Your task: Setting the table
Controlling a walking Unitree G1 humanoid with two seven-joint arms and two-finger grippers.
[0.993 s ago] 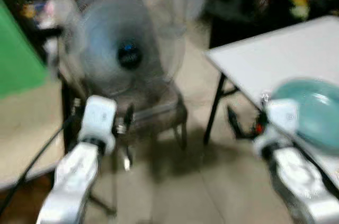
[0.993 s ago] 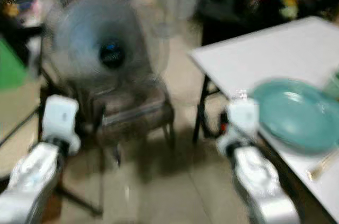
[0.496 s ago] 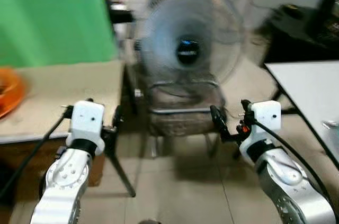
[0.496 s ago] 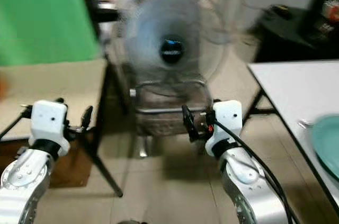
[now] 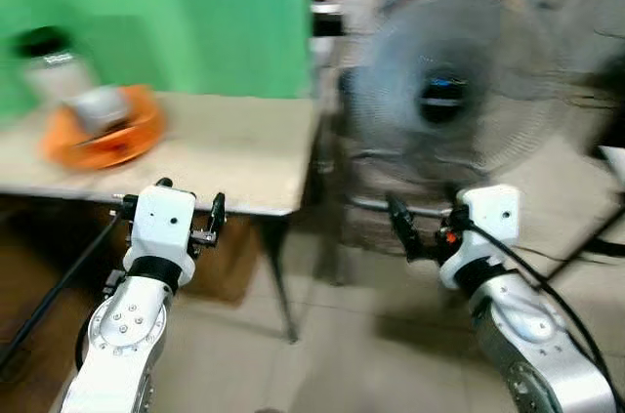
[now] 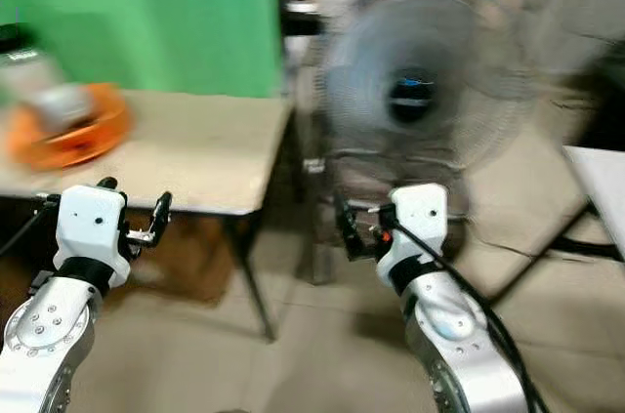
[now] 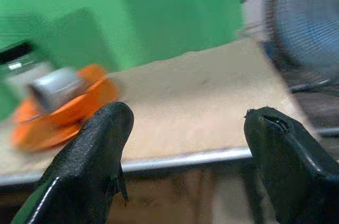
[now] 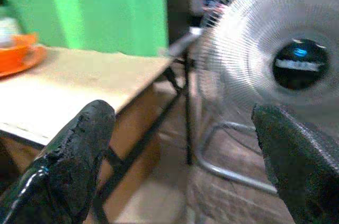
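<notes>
- While the head views are blurred, the left gripper point(image 5: 217, 221) and the right gripper point(image 5: 398, 227) are both held forward at about waist height, each with its fingers spread wide and nothing between them, as the wrist views confirm
- Task item: an orange bowl point(image 5: 103, 132) stands at the far left of a beige table point(image 5: 234, 164), against a green backdrop point(image 5: 176, 13). A grey cup-like object point(image 7: 55, 87) lies inside it and a dark-lidded jar point(image 5: 54, 66) stands just behind it
- Orientation: the bowl is round with its mouth upward, so it has no long axis of its own. The grey object appears to lie on its side, long axis roughly level across the bowl; blur prevents stating which end is the open one
- Risk 1: a pedestal fan point(image 5: 449, 105) on a chair stands just beside the table's right edge and directly ahead of the right gripper. A forward step or arm swing could strike its grille
- Risk 2: the bowl is well apart from both grippers. Reaching before the robot is closer and steady would likely miss the rim or tip the jar
- Risk 3: lifting the bowl by one rim could let the loose grey object roll out
</notes>
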